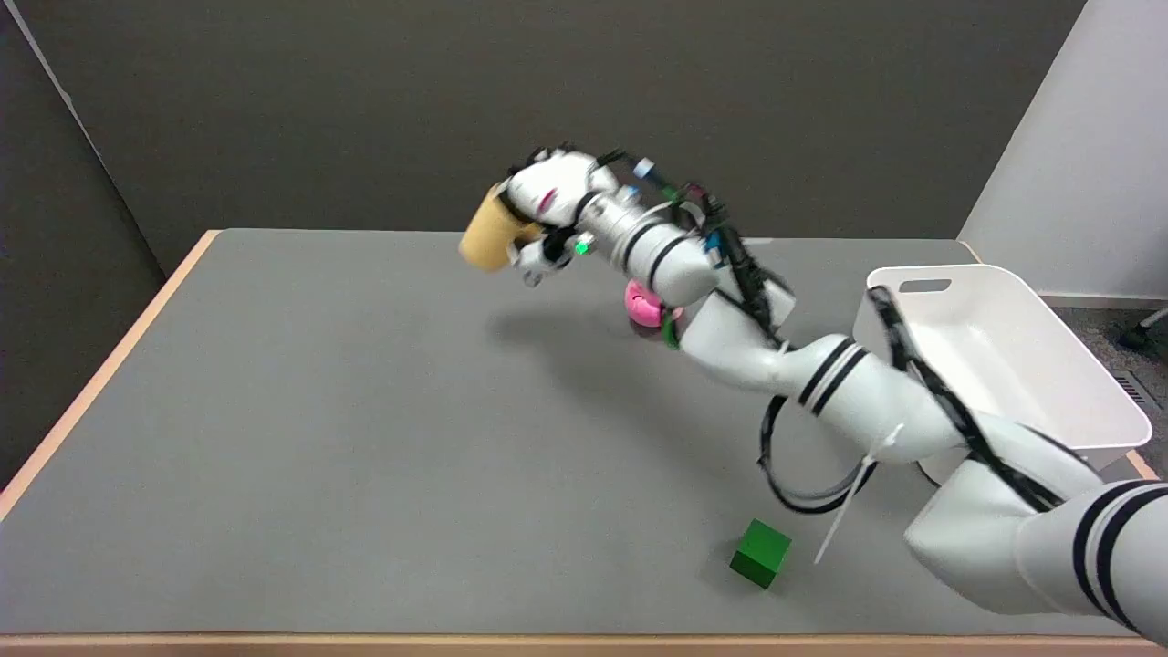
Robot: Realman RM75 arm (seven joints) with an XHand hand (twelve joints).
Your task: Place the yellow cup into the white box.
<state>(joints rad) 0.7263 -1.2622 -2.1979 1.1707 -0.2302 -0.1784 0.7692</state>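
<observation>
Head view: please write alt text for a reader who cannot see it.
The right hand holds the yellow cup, tilted, in the air above the grey table. The white box stands at the table's right edge; a green cube lies near the front.

- The bench [319,438] had a flat grey top edged with a pale wooden strip along its left and near sides;
- behind it stood a dark grey-brown wall [547,91], matt and evenly lit;
- a darker panel [55,228] leaned in at the left;
- a white wall [1086,146] rose at the right; below it lay grey floor [1109,333];
- the light was soft, with faint shadows on the bench.
</observation>
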